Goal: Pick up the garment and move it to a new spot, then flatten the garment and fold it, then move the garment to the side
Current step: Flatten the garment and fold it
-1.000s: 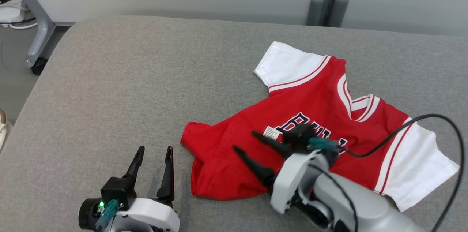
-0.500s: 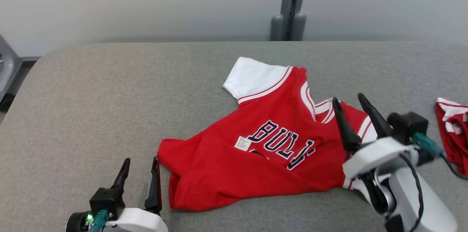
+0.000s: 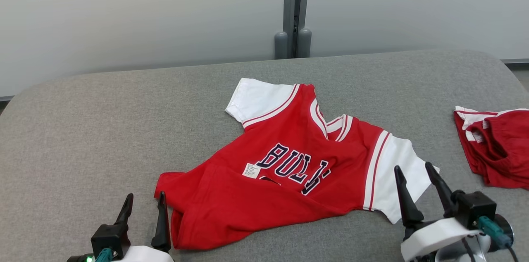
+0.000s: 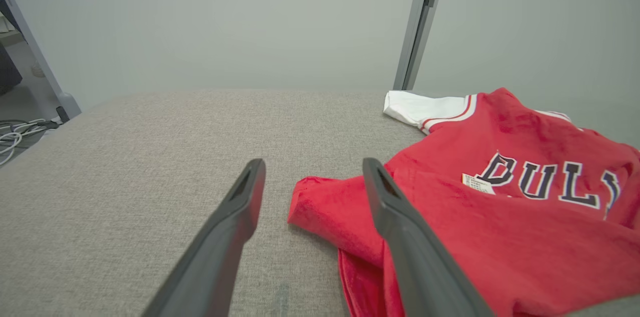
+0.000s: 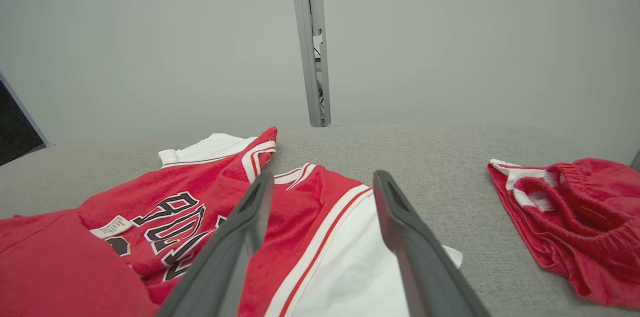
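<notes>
Ahead of both claws a red jersey [image 3: 289, 171] with white sleeves lies front-up on the grey padded table [image 3: 103, 129]. To the outer side of the right claw [image 3: 413, 166], and a little farther away, sits a crumpled pair of red shorts [image 3: 496, 150] with white trim. The shorts are well apart from the jersey, with bare grey cloth between them. Beyond the table's far edge a grey post [image 3: 292, 5] rises against a pale wall [image 3: 124, 14]. Dark, white-edged block lettering [image 3: 295, 167] across the chest reads "BUL". The letters after that run into a fold and cannot be made out. Just beside the "B" is a small white label [image 3: 251, 170] whose print is too fine to read. The jersey's long axis runs slantwise. The rumpled, folded-over hem [image 3: 182, 212] lies just beside the left claw [image 3: 146, 195], on its inner side. The collar [image 3: 337, 123] points away and toward the right claw's side. One white sleeve [image 3: 256, 98] lies at the far end, and the other sleeve [image 3: 396, 171] spreads just in front of the right claw's fingertips. Both claws stand with their dark fingers apart, holding nothing. In the left wrist view the hem corner shows between that claw's fingers, and whether they touch it cannot be told.
</notes>
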Tool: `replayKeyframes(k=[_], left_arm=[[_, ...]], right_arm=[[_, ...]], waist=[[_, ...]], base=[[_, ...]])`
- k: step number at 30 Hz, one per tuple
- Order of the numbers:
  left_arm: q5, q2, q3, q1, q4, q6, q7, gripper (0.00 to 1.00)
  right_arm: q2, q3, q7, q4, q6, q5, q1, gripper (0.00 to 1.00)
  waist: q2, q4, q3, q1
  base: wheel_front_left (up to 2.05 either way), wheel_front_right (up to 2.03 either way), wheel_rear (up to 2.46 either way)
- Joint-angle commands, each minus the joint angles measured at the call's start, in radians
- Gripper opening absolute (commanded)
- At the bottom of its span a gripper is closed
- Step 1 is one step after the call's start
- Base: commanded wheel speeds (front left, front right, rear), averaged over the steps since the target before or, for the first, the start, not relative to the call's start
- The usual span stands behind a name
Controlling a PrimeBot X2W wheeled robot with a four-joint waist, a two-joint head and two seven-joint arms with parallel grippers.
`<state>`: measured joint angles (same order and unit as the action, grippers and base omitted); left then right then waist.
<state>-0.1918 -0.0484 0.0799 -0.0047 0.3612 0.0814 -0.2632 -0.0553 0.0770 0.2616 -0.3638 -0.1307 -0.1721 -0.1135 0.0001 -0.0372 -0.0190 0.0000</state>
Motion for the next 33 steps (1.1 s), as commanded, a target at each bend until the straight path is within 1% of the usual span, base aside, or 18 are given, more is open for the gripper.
replayKeyframes(k=[1, 4, 13, 20, 26, 29, 33], left_arm=[[0.007, -0.004, -0.007, 0.003, 0.004, 0.0, -0.002, 1.0], [0.009, -0.004, -0.012, 0.004, 0.015, 0.001, -0.002, 1.0], [0.018, -0.004, -0.014, 0.019, 0.027, 0.002, -0.002, 1.0], [0.013, -0.004, -0.014, 0.025, 0.034, 0.003, -0.002, 1.0], [-0.014, -0.005, -0.004, -0.014, 0.08, -0.02, -0.002, 1.0], [-0.031, -0.004, 0.001, -0.049, 0.153, -0.039, -0.002, 1.0], [-0.067, -0.004, 0.001, -0.135, 0.266, -0.074, -0.002, 1.0]], right_arm=[[0.001, 0.006, 0.005, 0.003, 0.0, 0.02, 0.019, 1.0], [0.001, 0.012, 0.005, -0.004, 0.0, 0.04, 0.034, 1.0], [0.002, 0.012, 0.005, -0.014, 0.0, 0.014, 0.063, 1.0], [0.002, 0.011, 0.005, -0.016, 0.0, 0.011, 0.055, 1.0], [0.002, 0.022, 0.005, -0.016, 0.0, 0.005, 0.043, 1.0], [0.002, 0.026, 0.005, -0.02, 0.0, 0.007, 0.036, 1.0], [0.002, 0.029, 0.005, -0.021, 0.0, 0.009, 0.02, 1.0]], waist=[[-0.0001, -0.002, 0.001, 0.0], [-0.0001, -0.003, 0.002, 0.0], [-0.0001, 0.011, 0.017, 0.0], [-0.0001, 0.012, 0.016, 0.0], [-0.0001, 0.008, -0.002, 0.0], [-0.0001, 0.005, -0.017, 0.0], [-0.0001, 0.001, -0.038, 0.0]], base=[[0.0, 0.0, 0.0], [0.0, 0.0, 0.0], [0.0, 0.0, 0.0], [0.0, 0.0, 0.0], [0.0, 0.0, 0.0], [0.0, 0.0, 0.0], [0.0, 0.0, 0.0]])
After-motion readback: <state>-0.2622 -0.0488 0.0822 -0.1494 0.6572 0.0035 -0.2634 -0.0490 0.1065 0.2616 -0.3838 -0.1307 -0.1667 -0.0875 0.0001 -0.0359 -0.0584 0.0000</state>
